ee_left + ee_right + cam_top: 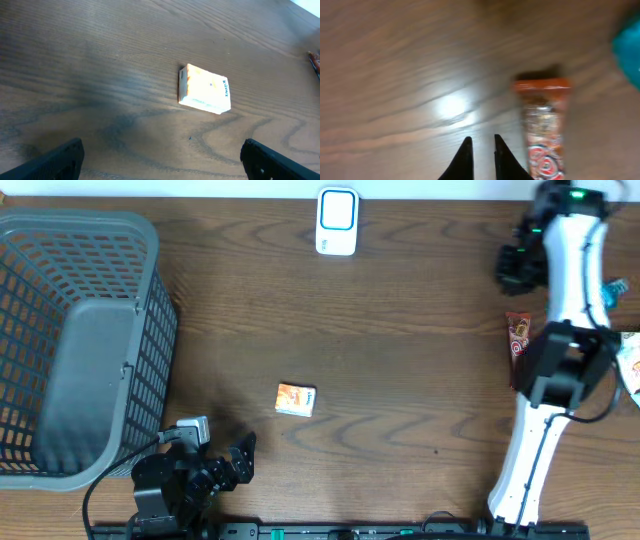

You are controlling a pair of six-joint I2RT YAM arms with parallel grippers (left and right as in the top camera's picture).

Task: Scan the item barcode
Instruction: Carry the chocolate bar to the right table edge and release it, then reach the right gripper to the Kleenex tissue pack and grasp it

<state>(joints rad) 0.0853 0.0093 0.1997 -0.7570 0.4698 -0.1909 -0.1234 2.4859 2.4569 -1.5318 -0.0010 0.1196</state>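
A small orange and white box (295, 399) lies flat near the middle of the wooden table; the left wrist view shows this box (205, 89) ahead of the fingers. My left gripper (241, 456) (162, 160) stands wide open and empty, short of the box. A white barcode scanner (337, 221) sits at the far edge. A red snack wrapper (519, 340) (542, 130) lies on the right. My right gripper (481, 140) hovers just left of the wrapper, its jaws a narrow gap apart with only table between them. No barcode is visible.
A grey mesh basket (150, 300) fills the left side of the table. A teal packet (615, 290) (627, 50) and other wrapped items lie at the right edge, beside the white right arm (570, 270).
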